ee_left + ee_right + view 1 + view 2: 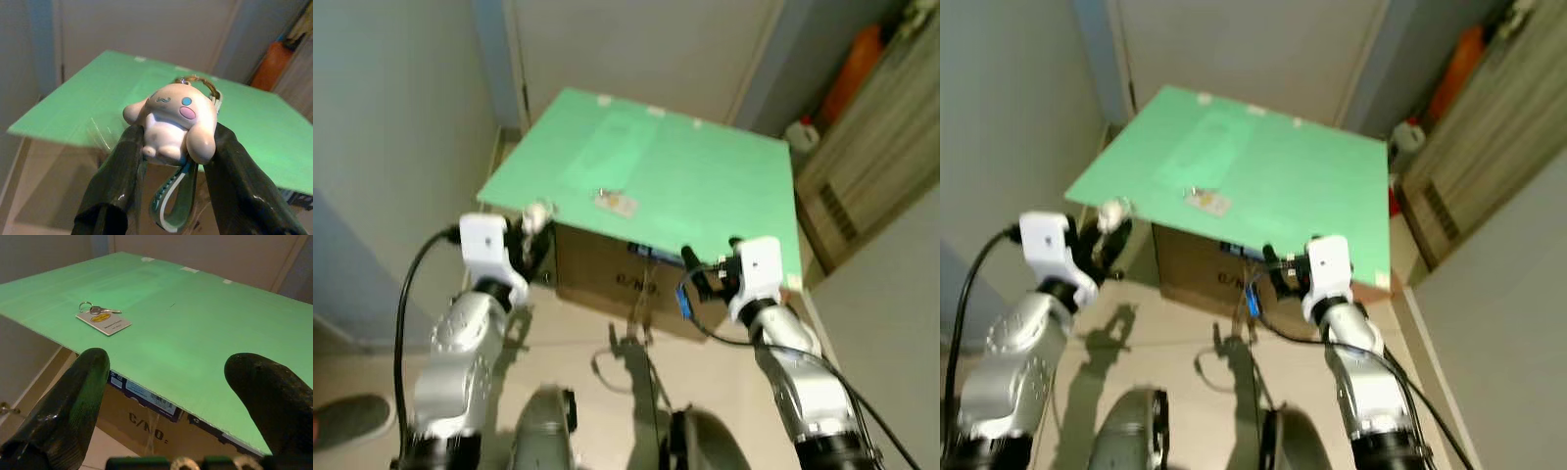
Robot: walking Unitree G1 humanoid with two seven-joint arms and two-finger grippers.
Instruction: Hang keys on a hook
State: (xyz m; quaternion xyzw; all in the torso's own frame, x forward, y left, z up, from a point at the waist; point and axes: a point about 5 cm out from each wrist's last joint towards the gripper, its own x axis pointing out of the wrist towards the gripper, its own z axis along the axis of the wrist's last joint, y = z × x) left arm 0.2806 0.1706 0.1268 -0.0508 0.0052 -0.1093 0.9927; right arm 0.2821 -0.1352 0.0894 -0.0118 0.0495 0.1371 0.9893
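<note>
Nearest are the robot's two silver arms, both held up in front of its body above the pale tiled floor. A grey shoe of a person shows on the floor at the robot's far left.

The left tool is squeezed tight on a small white plastic puppy toy with long ears, a blue eye and a pink cheek. A gold ring sits at the top of the toy, and a green and white strap loop hangs down between the black fingers. This tool is just beside the near left corner of the surface.

The right tool has its two black fingers spread wide apart, with nothing between them. It is close to the near edge of the surface.

The flat green board surface rests on a brown cardboard box. On the green top lies a silver key on a ring with a white card tag that has a yellow spot. It is on the robot's left half, well apart from both tools.

Farther off, an orange bottle and a white jug stand by a wooden cabinet on the right.
</note>
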